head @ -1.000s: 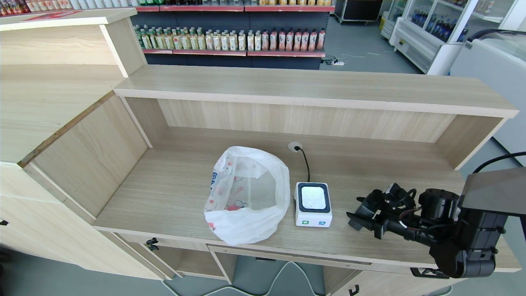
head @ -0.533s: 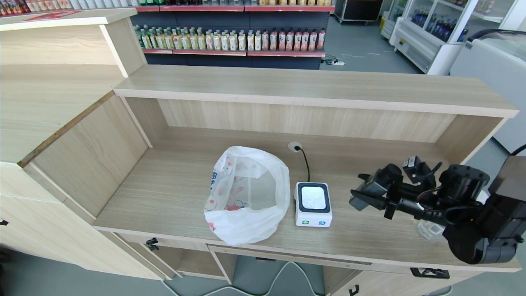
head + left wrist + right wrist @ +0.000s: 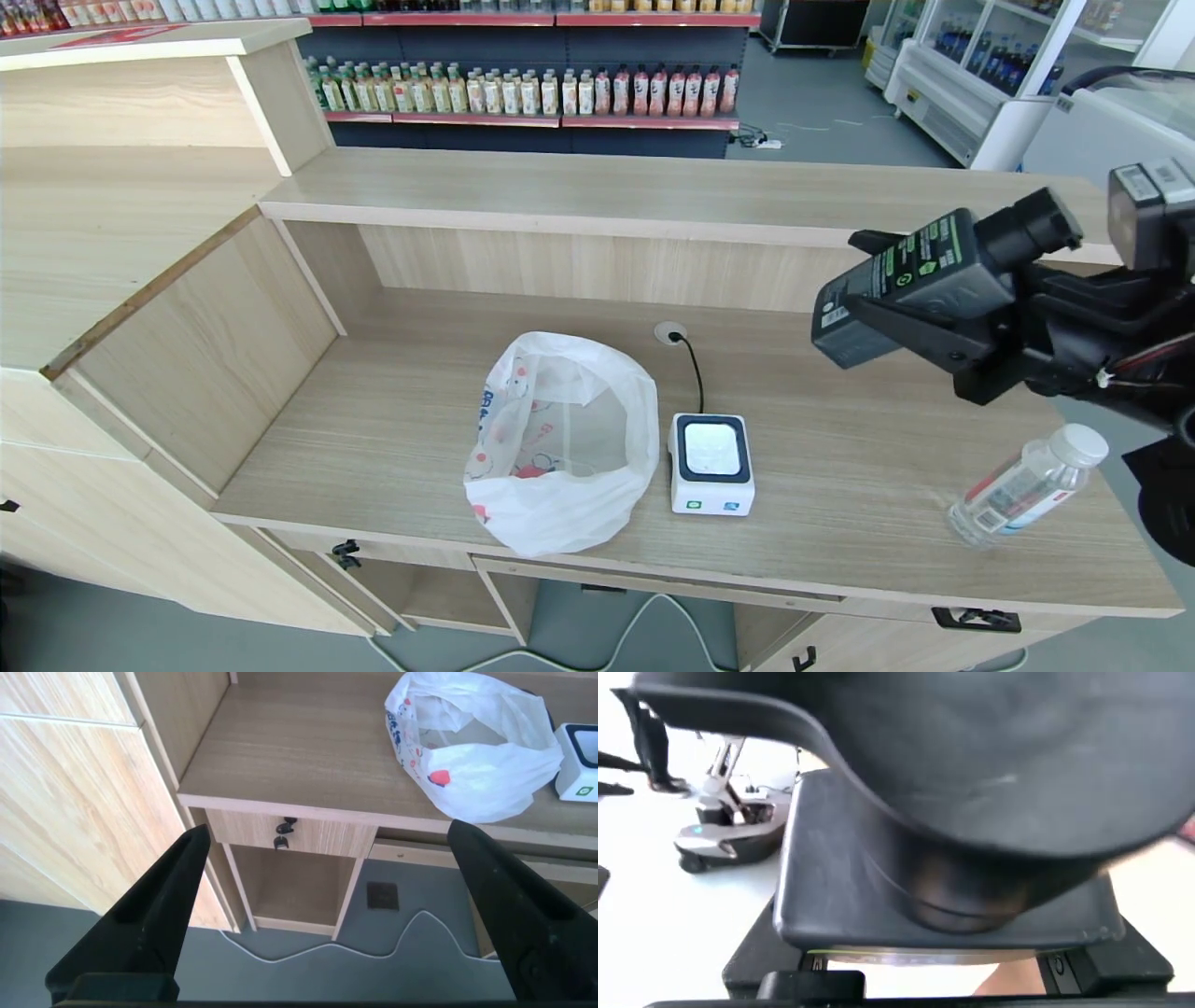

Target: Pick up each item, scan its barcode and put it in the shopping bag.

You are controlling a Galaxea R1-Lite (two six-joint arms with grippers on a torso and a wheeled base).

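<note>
A clear water bottle [image 3: 1018, 485] with a white cap stands upright at the right front of the wooden counter [image 3: 840, 448]. A white plastic shopping bag [image 3: 560, 439] stands open at the counter's middle front, and it also shows in the left wrist view [image 3: 476, 747]. Just right of the bag sits a white barcode scanner [image 3: 711, 462] with a dark-rimmed whitish window facing up. My right gripper [image 3: 840, 294] hangs high above the counter's right side, well above the bottle, holding a black object. My left gripper [image 3: 329, 835] is open, low in front of the counter's left end.
A black cable [image 3: 695, 373] runs from the scanner to a round port [image 3: 670, 331] in the counter. A raised ledge [image 3: 653, 201] and side walls enclose the back and left. Under the front edge is a drawer with a key [image 3: 285, 833]. Store shelves stand behind.
My right arm has risen from the counter's right front up towards the head camera. The water bottle it was hiding now shows. Bag and scanner have not moved.
</note>
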